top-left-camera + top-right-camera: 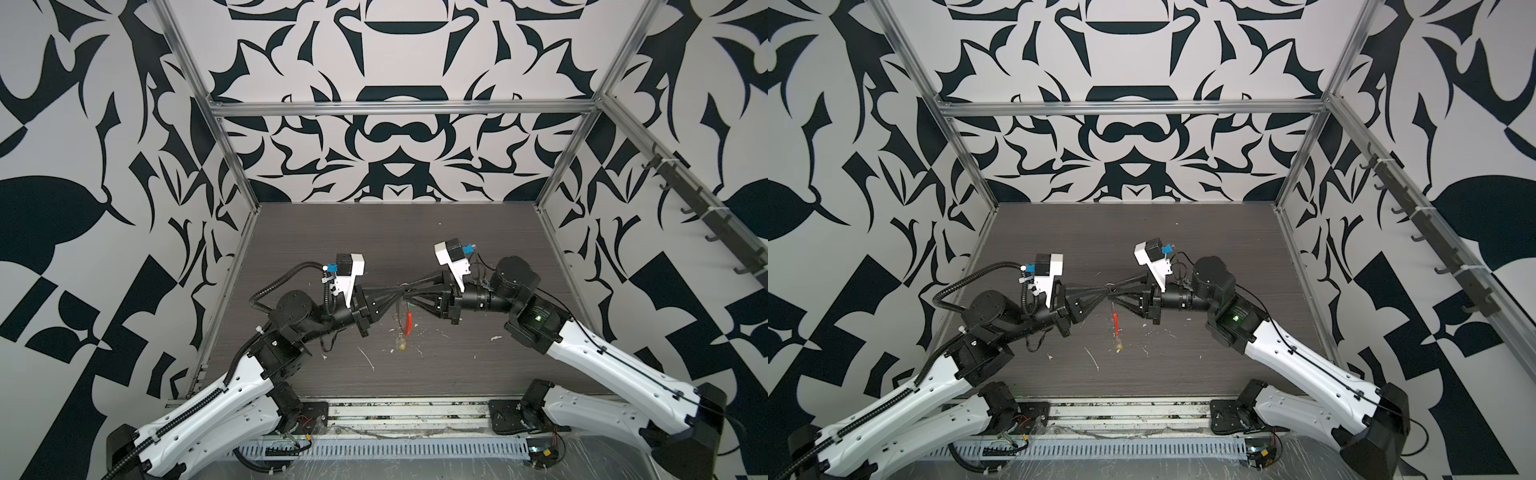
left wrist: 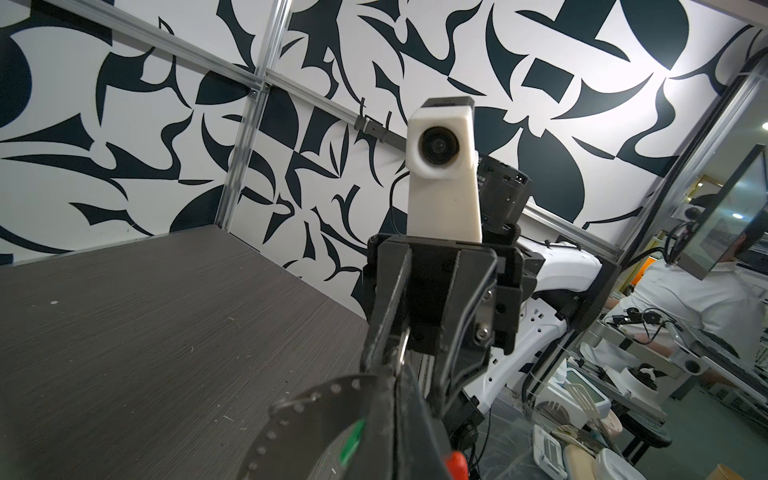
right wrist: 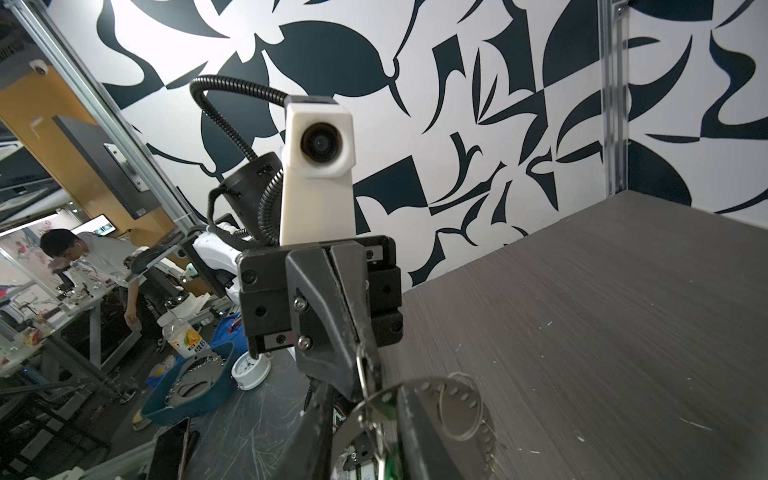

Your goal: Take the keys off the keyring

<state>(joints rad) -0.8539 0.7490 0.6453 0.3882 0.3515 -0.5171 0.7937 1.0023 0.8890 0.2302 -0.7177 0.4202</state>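
We see the left hand point(image 1: 400, 292) pinching the hanging keyring point(image 1: 409, 322), cannot tell whether the right hand point(image 1: 409, 291) grips, and judge the green-tagged key point(image 2: 353, 441) must slide off next.

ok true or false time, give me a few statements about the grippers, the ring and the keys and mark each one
1. The left gripper and the right gripper meet tip to tip above the table. True.
2. The ring hangs below their tips, red sleeve down. True.
3. The left gripper is wide open. False: its jaws are shut.
4. The right gripper pinches the yellow-tagged key. False: that key is down at the table, below the ring, in neither gripper.
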